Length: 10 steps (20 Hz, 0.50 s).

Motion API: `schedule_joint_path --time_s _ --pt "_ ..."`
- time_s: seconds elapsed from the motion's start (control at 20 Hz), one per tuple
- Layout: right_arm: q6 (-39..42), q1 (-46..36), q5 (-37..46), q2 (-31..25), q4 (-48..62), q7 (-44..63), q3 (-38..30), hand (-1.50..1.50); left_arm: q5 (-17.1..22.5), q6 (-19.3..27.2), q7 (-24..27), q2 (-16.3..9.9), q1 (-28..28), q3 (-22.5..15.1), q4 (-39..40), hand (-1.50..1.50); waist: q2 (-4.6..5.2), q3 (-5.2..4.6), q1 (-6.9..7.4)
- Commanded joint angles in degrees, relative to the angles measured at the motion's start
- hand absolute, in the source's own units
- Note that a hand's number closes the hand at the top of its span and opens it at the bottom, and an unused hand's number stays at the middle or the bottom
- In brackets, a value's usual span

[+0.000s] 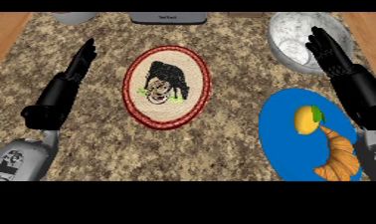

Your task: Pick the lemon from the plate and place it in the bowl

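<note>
Right hand (332, 57), fingers straight and empty, over bowl (288, 44); lemon (306, 119) on plate (283, 133) just below-left of its wrist, unpicked; left hand (73, 71) resting open.

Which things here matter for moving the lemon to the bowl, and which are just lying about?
For the job:
lemon, on the blue plate
bowl, far right
right hand, open over the bowl's edge

Lying about:
croissant, on the same plate
round mat with a black cow, centre
left hand, open, resting at left
grey items at the far edge
</note>
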<state>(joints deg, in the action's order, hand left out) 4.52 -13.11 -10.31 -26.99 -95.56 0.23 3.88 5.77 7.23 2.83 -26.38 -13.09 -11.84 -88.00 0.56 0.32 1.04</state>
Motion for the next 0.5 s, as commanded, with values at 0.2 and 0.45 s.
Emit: schedule_joint_path --time_s 0.2,0.45 --pt "-28.6 7.2 9.3 6.3 2.3 4.2 -14.1 1.5 3.3 -1.6 -1.9 3.9 3.0 -2.1 -0.3 0.0 -1.05 -0.41 -5.88" --pt "-44.9 13.8 20.3 11.2 7.7 12.3 -15.5 -1.5 5.9 -4.1 -2.1 7.3 4.8 -5.3 -0.4 0.0 -0.4 -0.49 -3.88"
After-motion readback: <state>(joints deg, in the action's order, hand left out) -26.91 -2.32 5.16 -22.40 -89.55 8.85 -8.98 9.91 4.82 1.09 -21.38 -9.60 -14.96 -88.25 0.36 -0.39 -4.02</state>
